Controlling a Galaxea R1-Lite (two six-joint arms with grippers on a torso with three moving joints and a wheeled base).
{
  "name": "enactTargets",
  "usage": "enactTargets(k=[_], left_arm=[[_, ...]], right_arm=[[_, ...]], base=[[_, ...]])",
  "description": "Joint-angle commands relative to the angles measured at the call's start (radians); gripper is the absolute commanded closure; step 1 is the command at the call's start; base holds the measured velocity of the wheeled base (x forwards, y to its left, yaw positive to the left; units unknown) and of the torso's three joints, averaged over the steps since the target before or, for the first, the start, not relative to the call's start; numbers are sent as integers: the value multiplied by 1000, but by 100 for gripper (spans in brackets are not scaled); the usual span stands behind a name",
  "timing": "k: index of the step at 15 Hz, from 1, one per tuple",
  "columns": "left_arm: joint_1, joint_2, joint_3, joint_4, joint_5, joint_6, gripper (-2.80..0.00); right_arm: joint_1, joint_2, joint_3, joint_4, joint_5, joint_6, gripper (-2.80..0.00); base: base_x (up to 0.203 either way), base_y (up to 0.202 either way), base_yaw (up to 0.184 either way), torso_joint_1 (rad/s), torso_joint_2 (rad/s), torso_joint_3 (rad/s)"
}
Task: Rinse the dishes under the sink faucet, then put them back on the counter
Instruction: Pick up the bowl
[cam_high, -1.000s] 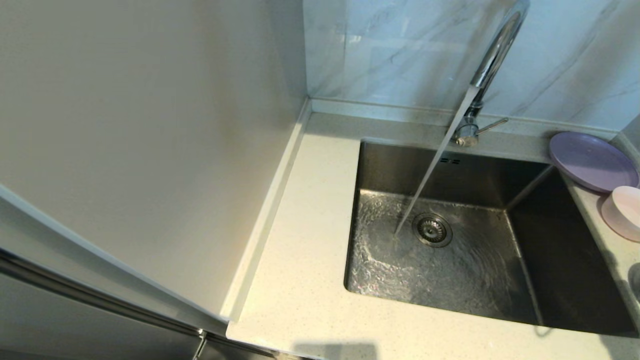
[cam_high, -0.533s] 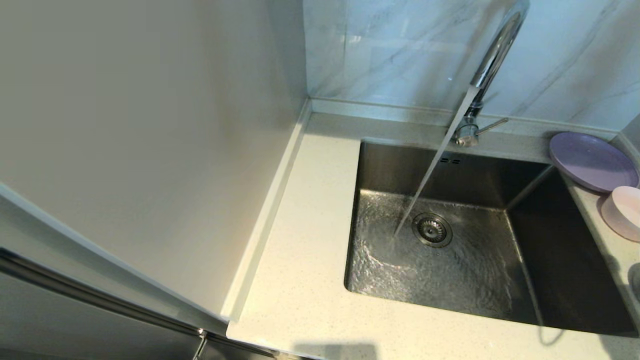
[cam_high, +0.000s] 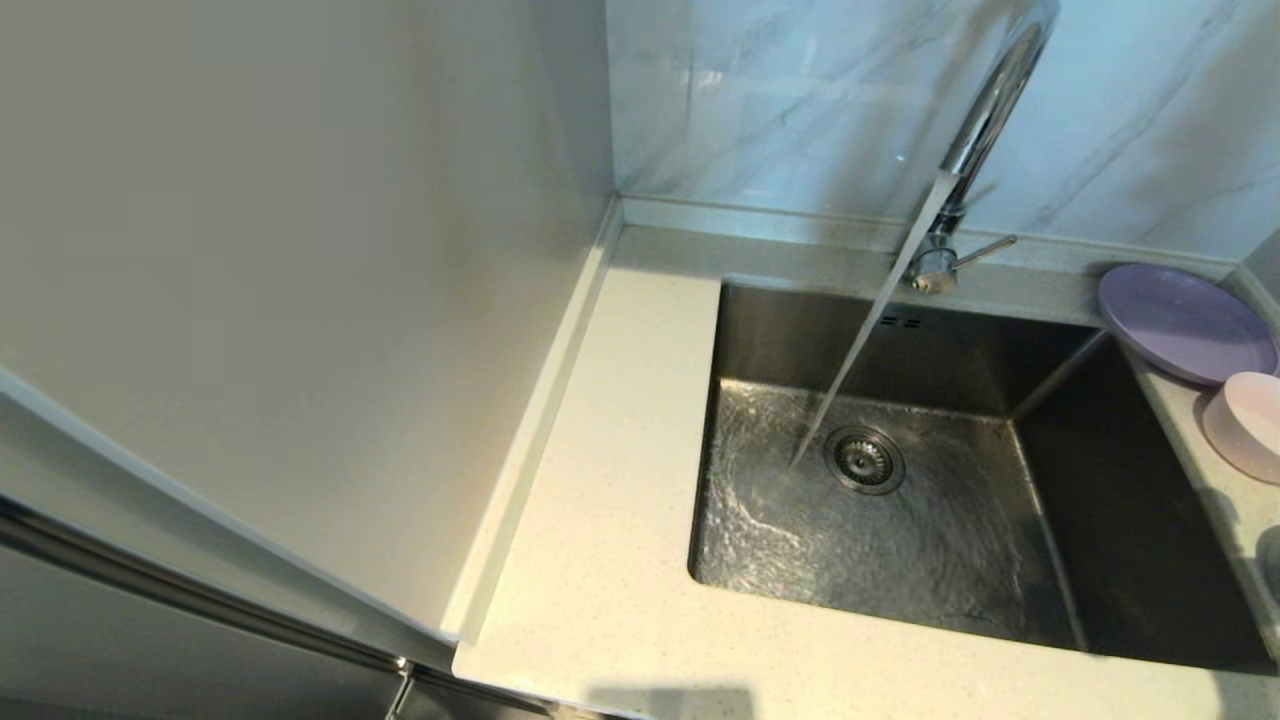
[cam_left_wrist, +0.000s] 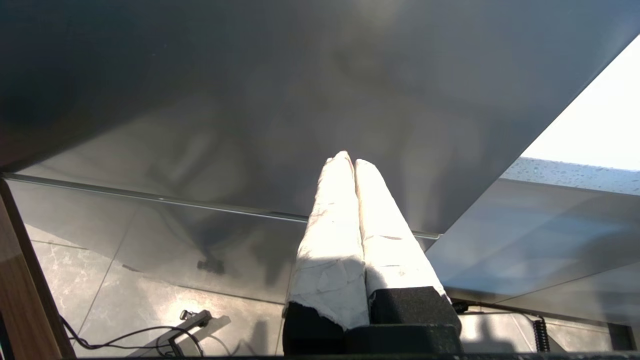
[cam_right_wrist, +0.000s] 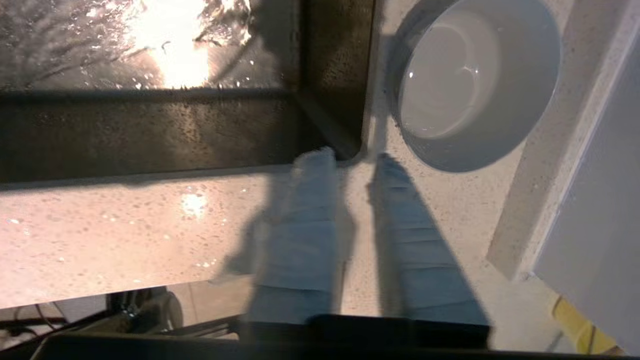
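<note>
My right fingers (cam_right_wrist: 357, 160) hover slightly spread and empty over the worktop (cam_right_wrist: 125, 235) at the sink (cam_right_wrist: 150, 125) corner, the whitish bowl (cam_right_wrist: 475, 80) resting just beyond them, while my left fingers (cam_left_wrist: 348, 162) hang pressed together.

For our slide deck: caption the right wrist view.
Right gripper open above the counter, near a whitish bowl.
</note>
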Motion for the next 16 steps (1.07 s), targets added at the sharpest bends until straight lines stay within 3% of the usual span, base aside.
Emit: enactTargets(k=[1,9,12,16], left_arm=[[0,0,0,0,1,0,0],[0,0,0,0,1,0,0],[0,0,0,0,1,0,0],[0,0,0,0,1,0,0]], right_arm=[[-5,43,-3,5,-7,-1,-280],[-26,80,-35,15,-5,5,-280],[-42,126,-121,109,-1,46,-280],[-146,212,-206,210,70,62,-280]], base=[[0,0,0,0,0,0],[0,0,0,0,0,0],[0,0,0,0,0,0],[0,0,0,0,0,0]])
